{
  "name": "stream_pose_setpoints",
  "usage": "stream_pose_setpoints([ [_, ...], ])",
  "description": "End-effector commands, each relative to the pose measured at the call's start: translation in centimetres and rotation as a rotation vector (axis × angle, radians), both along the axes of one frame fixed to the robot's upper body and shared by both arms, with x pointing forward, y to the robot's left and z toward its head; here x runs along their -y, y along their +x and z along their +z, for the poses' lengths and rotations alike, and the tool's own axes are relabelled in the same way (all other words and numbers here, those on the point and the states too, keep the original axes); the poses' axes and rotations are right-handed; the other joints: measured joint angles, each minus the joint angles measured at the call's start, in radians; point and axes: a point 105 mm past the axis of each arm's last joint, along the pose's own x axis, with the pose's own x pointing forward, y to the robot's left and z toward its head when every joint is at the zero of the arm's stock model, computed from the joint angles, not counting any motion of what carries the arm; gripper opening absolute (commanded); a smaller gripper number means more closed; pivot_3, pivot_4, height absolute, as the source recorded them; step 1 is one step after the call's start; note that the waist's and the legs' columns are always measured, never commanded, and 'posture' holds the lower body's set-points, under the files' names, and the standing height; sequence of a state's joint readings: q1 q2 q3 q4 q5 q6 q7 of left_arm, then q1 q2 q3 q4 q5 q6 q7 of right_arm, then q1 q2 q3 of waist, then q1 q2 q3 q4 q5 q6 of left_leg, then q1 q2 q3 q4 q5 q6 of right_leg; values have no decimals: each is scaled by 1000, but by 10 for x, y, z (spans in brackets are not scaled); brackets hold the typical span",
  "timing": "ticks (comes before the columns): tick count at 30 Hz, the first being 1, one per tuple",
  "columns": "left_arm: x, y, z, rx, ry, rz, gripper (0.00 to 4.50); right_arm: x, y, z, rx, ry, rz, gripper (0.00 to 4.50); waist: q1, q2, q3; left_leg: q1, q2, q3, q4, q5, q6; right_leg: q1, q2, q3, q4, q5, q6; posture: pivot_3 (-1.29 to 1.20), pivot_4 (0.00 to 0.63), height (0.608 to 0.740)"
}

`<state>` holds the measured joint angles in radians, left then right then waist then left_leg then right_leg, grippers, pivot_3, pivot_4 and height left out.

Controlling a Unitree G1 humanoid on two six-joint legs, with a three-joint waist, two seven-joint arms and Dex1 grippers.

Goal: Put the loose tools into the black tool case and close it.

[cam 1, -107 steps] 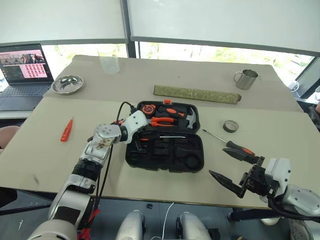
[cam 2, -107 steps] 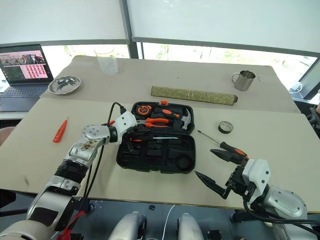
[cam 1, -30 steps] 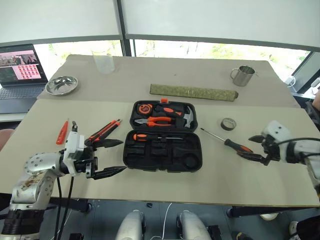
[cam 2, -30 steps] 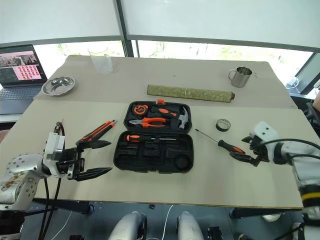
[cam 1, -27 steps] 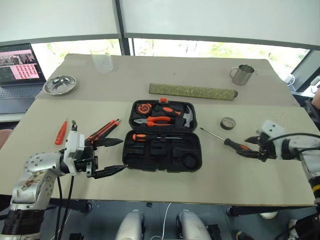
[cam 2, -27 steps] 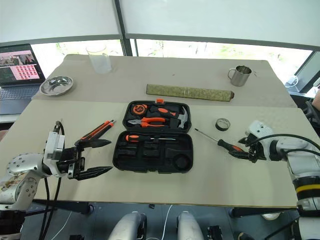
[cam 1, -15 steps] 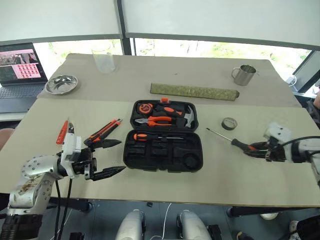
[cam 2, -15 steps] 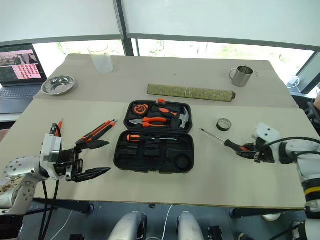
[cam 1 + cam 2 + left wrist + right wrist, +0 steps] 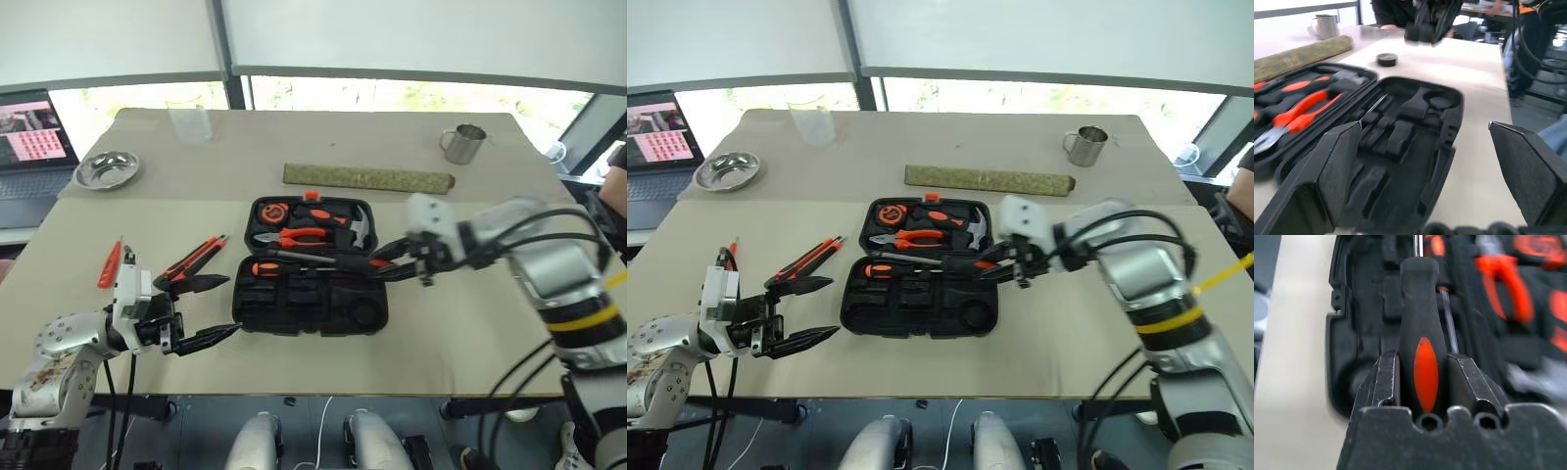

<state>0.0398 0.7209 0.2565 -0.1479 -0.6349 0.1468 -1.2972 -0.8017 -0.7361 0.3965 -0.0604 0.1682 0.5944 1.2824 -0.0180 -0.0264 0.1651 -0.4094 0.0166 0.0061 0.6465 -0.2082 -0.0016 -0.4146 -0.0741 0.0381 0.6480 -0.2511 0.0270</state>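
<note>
At the centre of the worktop (image 9: pixel 460 323) lies the black tool case (image 9: pixel 312 264), open flat, its far half holding orange-handled pliers (image 9: pixel 292 236), a hammer (image 9: pixel 359 226) and a tape measure (image 9: pixel 277 211). One black-and-orange screwdriver (image 9: pixel 284 266) is seated along the far edge of the near half; the other moulded recesses in that half are unoccupied.

Right gripper (image 9: pixel 1422 377): fingers closed narrowly on the handle of a second black-and-orange screwdriver (image 9: pixel 338 260). The wrist view shows the handle clamped between both fingers, shaft pointing away over the case. In the head views the tool is held above the right part of the case, roughly over the hinge line, shaft directed toward the robot's left. Whether the tip touches the case cannot be determined.

Left gripper (image 9: pixel 208 310): fingers spread wide and holding nothing, positioned over the worktop just off the left end of the case, pointing toward it.

Utility knife (image 9: pixel 193 259): lying on the worktop to the left of the case, just beyond the left gripper. Small orange tester screwdriver (image 9: pixel 109 265): farther left on the worktop, well apart from the case. Tape roll (image 9: pixel 1386 59): on the worktop beyond the case's right end, seen in the left wrist view.

Also on the worktop: a long olive-green bar (image 9: pixel 368 177) just behind the case, a metal mug (image 9: pixel 461 143) at far right, a clear cup (image 9: pixel 188 121) and a metal dish (image 9: pixel 104 169) at far left. A laptop (image 9: pixel 27 142) stands beyond the left edge.
</note>
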Motion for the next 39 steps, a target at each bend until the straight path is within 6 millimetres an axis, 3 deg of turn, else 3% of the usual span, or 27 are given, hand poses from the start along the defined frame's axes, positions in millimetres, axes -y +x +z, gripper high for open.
stream_pose_setpoints([
  [1,-5,-3,4,40,17,18,4500,-3,9,-9,26,-85,-62,1017,9,0,0,-4,-2,0,1,0,0,-3,-2,0,1,1,2,0,150,740],
  [4,-6,-6,4,40,15,44,4500,0,16,-18,61,-142,-81,1017,13,0,0,-15,-2,-1,9,-1,1,-9,-3,-1,0,4,6,0,150,740],
  [14,-7,-11,-1,38,25,76,4500,18,26,-30,77,-252,-113,1017,5,0,0,-13,-2,0,13,-2,4,-7,0,-1,0,8,5,0,150,740],
  [19,-5,-9,-1,47,24,79,4500,13,27,-27,90,-227,-89,1017,6,0,0,-13,-2,0,14,-2,4,-6,-1,-1,0,8,5,0,150,740],
  [21,-5,-8,-1,50,25,84,4500,12,25,-23,83,-214,-76,2028,5,0,0,-13,-2,0,14,-2,4,-6,-1,-1,0,8,5,0,150,740],
  [25,-5,-8,-2,51,25,90,4500,15,20,-1,60,-110,-47,3195,5,0,0,-13,-2,0,14,-2,4,-7,0,-1,0,8,5,0,150,740],
  [29,-4,-9,-3,46,25,99,4500,25,8,18,-4,-20,-18,3195,6,0,0,-14,-1,0,14,-2,4,-7,-1,-1,0,8,5,0,150,740],
  [35,-2,-6,-7,42,19,111,4500,1,16,4,15,138,-34,1409,-5,-1,0,-12,0,0,14,-2,4,-6,3,0,0,9,4,0,150,740],
  [39,-1,-5,-8,36,18,112,4500,-16,21,-16,30,170,-33,53,-4,-1,0,-13,0,1,14,-2,4,-7,3,1,1,9,4,0,150,740],
])
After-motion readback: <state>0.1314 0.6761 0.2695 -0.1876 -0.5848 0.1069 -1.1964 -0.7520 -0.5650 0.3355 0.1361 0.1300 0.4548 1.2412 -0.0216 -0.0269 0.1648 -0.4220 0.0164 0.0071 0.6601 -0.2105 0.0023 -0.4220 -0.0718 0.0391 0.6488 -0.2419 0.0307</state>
